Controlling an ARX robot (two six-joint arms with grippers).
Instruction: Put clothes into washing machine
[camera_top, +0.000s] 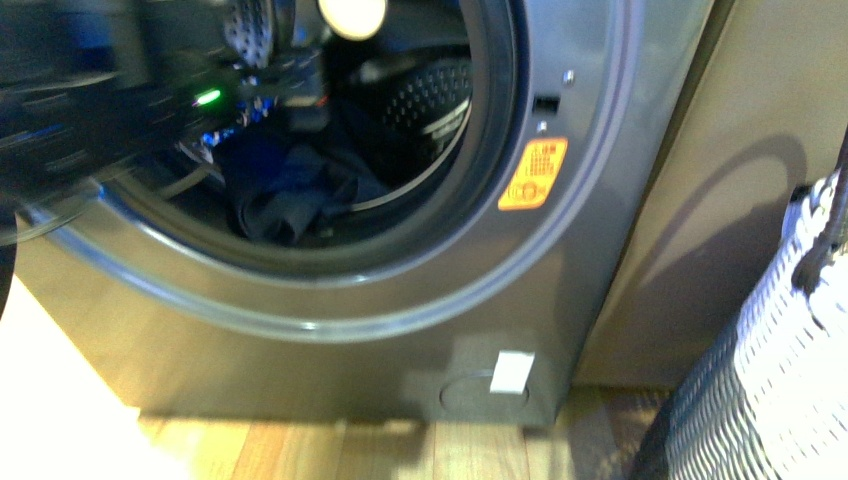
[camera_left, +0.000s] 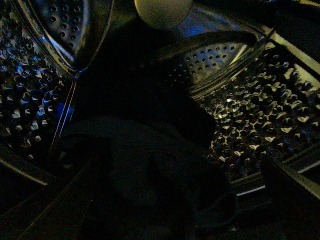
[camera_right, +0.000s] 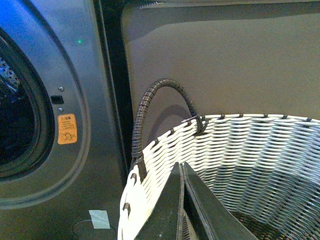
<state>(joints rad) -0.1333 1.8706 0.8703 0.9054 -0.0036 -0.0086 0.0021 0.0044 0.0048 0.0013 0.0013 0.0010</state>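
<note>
The silver-grey washing machine (camera_top: 560, 260) fills the front view, its round porthole open. The dark navy clothes (camera_top: 290, 195) lie crumpled at the bottom of the perforated drum (camera_left: 260, 110). My left arm reaches in through the porthole from the left, blurred, with a green light on it. In the dim left wrist view the clothes (camera_left: 140, 160) lie just below my open left gripper (camera_left: 162, 200), and nothing is held between its dark fingers (camera_left: 290, 182). My right gripper (camera_right: 181, 167) is shut and empty, hanging over the white woven basket (camera_right: 240, 150).
A yellow warning sticker (camera_top: 533, 173) sits right of the porthole. The basket (camera_top: 790, 350), with its grey handle (camera_right: 150, 100), stands on the floor right of the machine, in front of a beige panel (camera_top: 720, 150). Wooden floor (camera_top: 330, 450) runs along the machine's base.
</note>
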